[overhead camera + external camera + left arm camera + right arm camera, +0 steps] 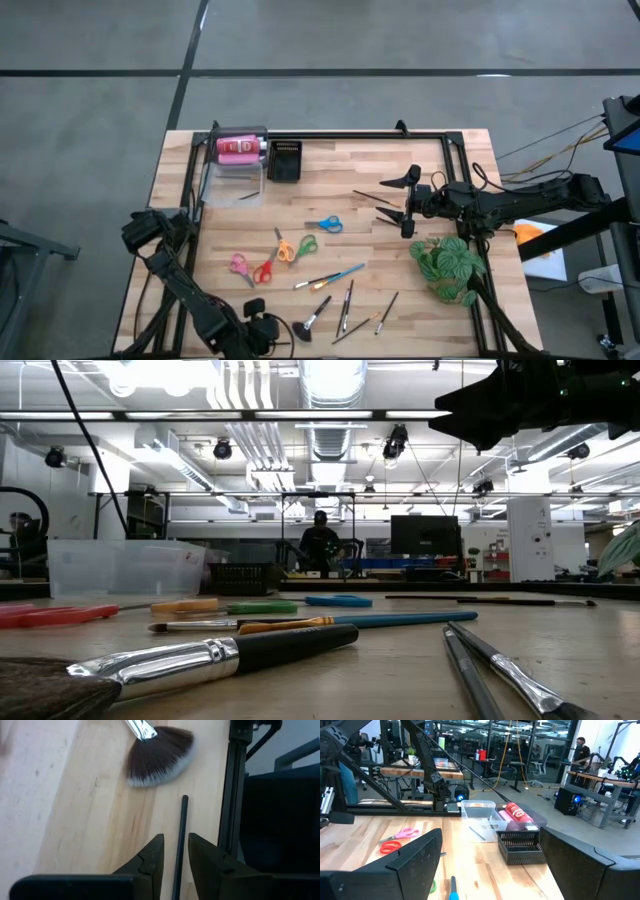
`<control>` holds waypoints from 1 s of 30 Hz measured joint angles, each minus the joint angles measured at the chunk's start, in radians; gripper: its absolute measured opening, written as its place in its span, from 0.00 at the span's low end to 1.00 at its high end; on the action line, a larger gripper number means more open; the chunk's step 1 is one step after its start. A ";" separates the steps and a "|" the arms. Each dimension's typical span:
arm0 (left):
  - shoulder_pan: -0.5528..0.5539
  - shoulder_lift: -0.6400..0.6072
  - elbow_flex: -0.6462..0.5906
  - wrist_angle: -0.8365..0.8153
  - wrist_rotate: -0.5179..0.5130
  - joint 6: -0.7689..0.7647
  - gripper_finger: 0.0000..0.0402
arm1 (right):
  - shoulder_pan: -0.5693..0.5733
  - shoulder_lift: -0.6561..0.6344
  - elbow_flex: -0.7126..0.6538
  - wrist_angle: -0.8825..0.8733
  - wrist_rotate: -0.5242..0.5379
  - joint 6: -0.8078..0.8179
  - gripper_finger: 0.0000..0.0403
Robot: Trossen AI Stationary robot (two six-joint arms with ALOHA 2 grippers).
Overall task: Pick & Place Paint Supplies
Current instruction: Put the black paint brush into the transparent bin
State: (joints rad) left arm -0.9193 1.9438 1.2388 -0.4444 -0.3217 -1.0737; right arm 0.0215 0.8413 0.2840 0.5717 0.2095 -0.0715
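- Left pincer (pixel 175 865) low at bench (pixel 420 300) edge, fingers narrowly apart astride thin black brush (pixel 181 835), beside fan brush (pixel 160 755).
- Right pincer (pixel 408 203) spread wide, empty, above bench near plant (pixel 448 265).

Your worktop (pixel 420 310): pale wood planks inside a black frame.
On it you have a clear tub (pixel 234 180) and black tray (pixel 285 160) at the far edge, scissors (pixel 324 224) and more pairs mid-board, thin brushes (pixel 331 277) scattered toward the near edge, a fan brush (pixel 312 321), and a green plant (pixel 448 265) at the right.
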 joint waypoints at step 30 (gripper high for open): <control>-0.022 0.087 0.004 -0.030 -0.014 0.040 0.23 | 0.000 -0.001 0.000 -0.017 0.000 0.000 0.82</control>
State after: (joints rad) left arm -0.9415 2.0306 1.2427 -0.4739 -0.3357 -1.0336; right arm 0.0216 0.8406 0.2840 0.5545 0.2092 -0.0711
